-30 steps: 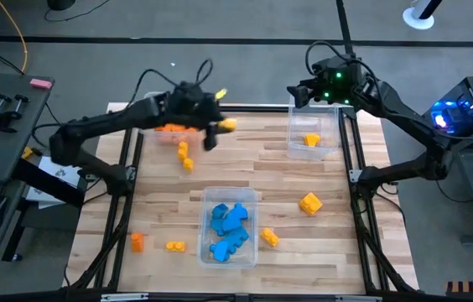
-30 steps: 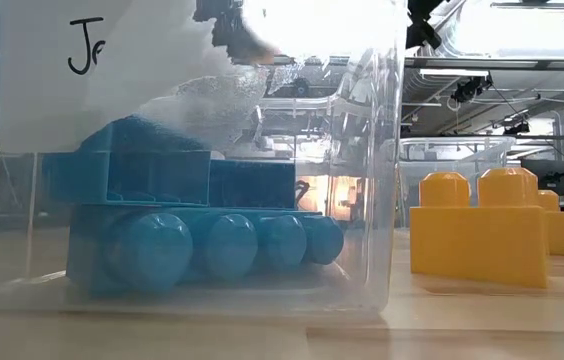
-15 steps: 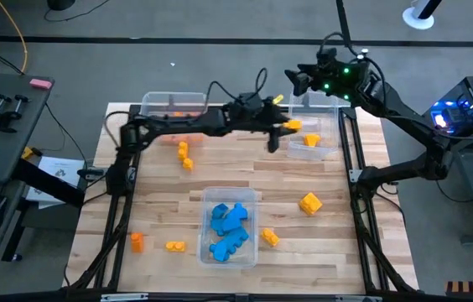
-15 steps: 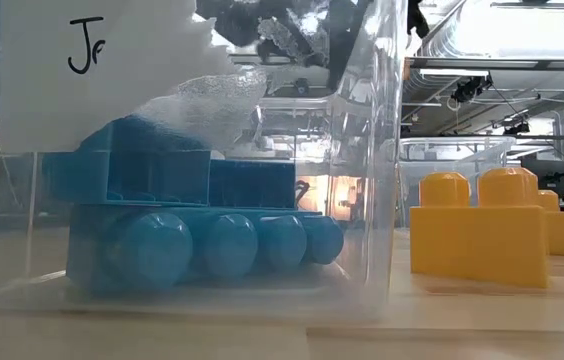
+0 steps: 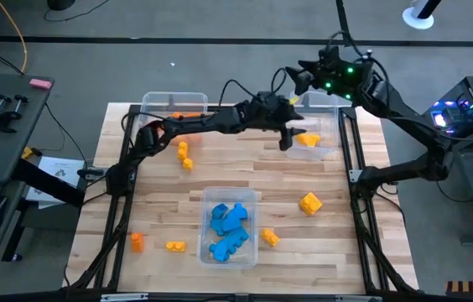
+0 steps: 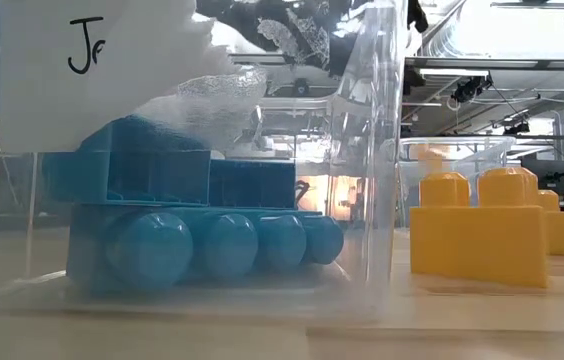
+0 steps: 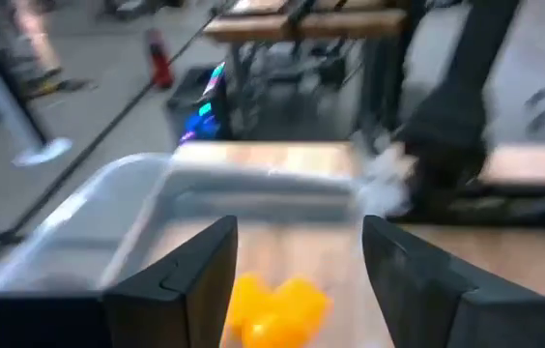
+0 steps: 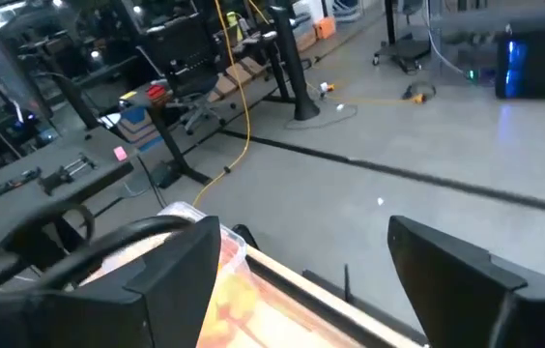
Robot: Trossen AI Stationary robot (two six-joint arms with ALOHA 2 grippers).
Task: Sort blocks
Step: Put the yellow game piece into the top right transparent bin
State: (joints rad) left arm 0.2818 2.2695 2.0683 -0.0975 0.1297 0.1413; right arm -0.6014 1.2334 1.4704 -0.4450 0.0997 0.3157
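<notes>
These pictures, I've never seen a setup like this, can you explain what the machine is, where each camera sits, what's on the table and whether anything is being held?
It is a robot with two dark arms at a wooden table. One camera looks straight down, one sits at table height, and one rides on each wrist.

The left tool reaches across to the far right clear bin, its fingers apart above yellow blocks lying inside; it holds nothing. The right tool waits open just beyond that bin.

A near bin holds blue blocks, which fill the table-level view beside a yellow block. A third bin stands at the far left. Loose orange and yellow blocks lie scattered on the wood.
</notes>
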